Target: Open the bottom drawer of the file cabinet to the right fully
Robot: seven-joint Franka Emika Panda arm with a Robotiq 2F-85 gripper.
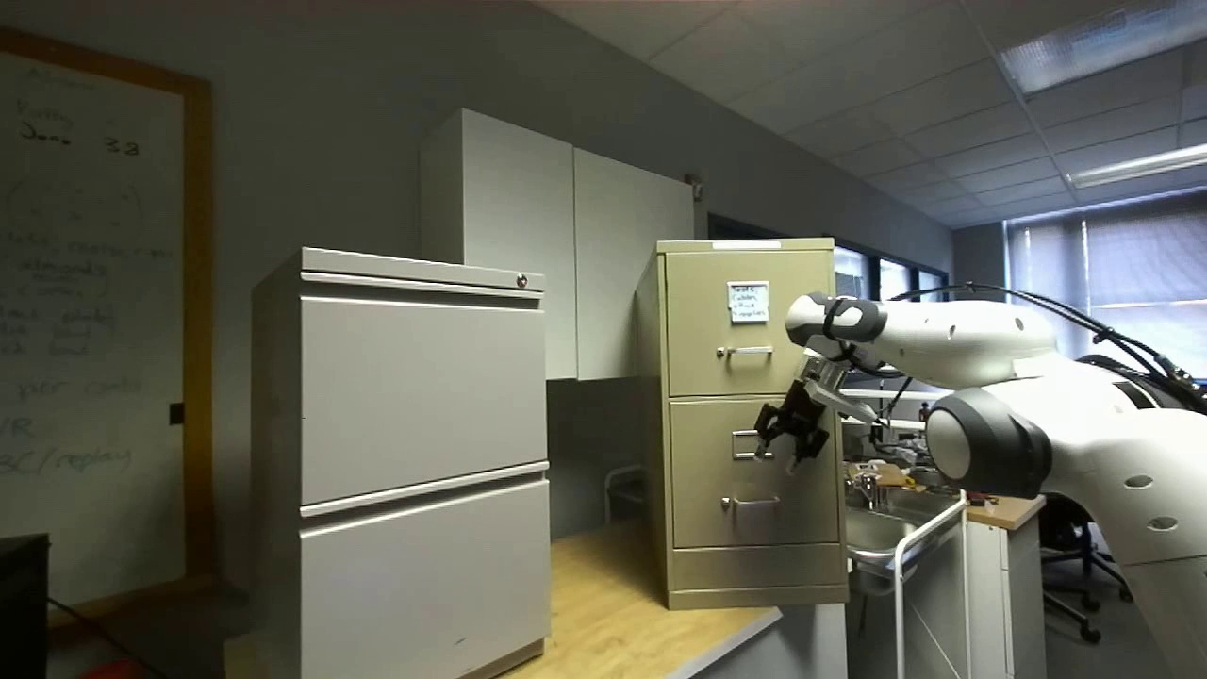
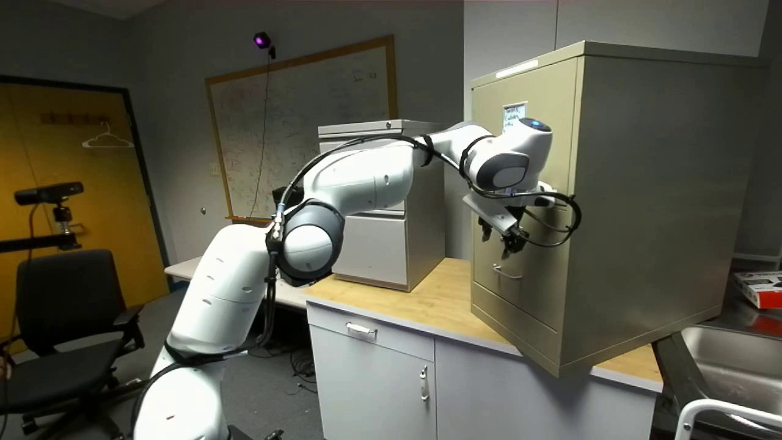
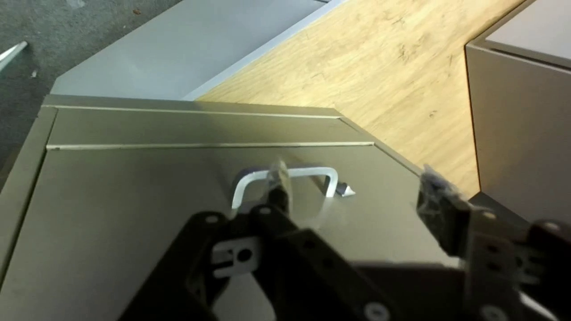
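Note:
The tan file cabinet (image 1: 696, 330) stands upright on the wooden counter; it also shows in an exterior view (image 2: 660, 201). Its bottom drawer (image 1: 702, 471) is shut flush with the frame. The drawer's silver handle (image 1: 756, 503) also shows in an exterior view (image 2: 507, 273) and in the wrist view (image 3: 310, 171). My gripper (image 1: 776, 462) is open and empty, pointing down in front of the drawer, a little above the handle; it also shows in an exterior view (image 2: 496, 247). In the wrist view the left finger overlaps the handle; the gripper (image 3: 353, 174) looks apart from it.
A grey two-drawer cabinet (image 1: 424, 405) stands on the same counter (image 1: 599, 575), beside the file cabinet. The file cabinet's front corner overhangs the counter edge. A metal sink (image 2: 748, 354) and a white rail (image 2: 727, 406) lie on the file cabinet's far side from the grey cabinet.

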